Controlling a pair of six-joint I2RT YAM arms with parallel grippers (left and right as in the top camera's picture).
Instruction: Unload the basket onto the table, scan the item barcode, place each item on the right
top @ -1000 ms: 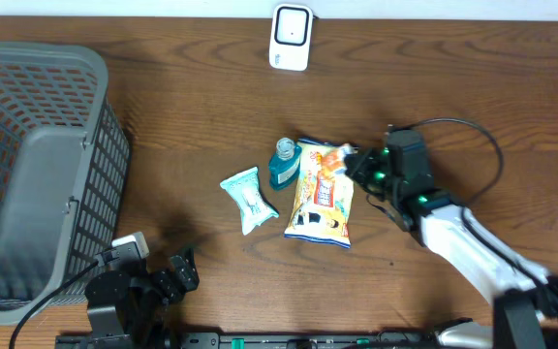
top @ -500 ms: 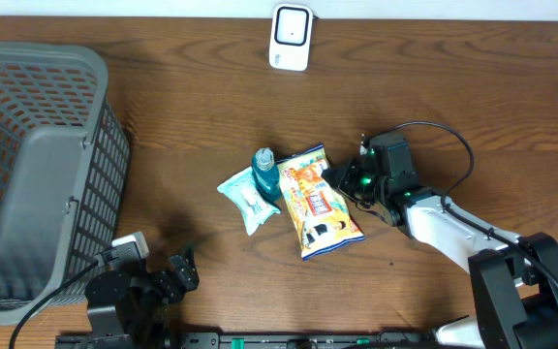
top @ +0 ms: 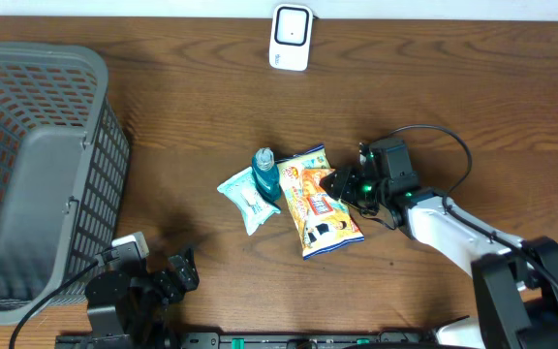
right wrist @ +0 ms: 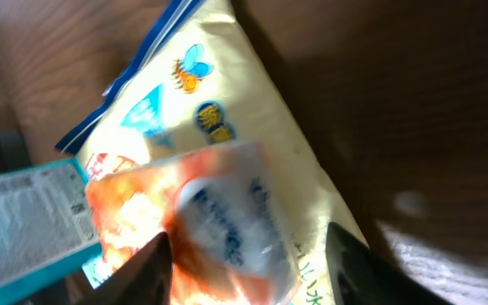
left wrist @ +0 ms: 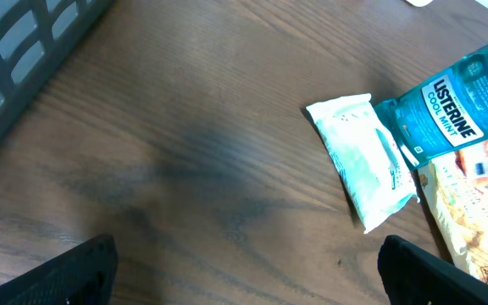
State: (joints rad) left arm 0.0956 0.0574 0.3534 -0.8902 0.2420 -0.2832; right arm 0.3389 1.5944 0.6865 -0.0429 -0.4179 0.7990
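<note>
The bag (top: 320, 204) lies flat mid-table. Its long axis runs away from the robot, with the far end tipped left against a bottle (top: 264, 173). The right claw (top: 340, 182) sits at the bag's right edge, fingers spread. The left claw (left wrist: 248, 271) gapes wide over the dark wooden table (top: 163, 145).

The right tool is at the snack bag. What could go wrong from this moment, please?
1. The right tool stands with jaws apart over one edge of the snack bag; a grip on that thin edge may slip.
2. The bag lies against the mouthwash bottle, beside the wipes packet; pulling it may drag both.
3. The scanner is far across the table; a loose bag could drop.
</note>
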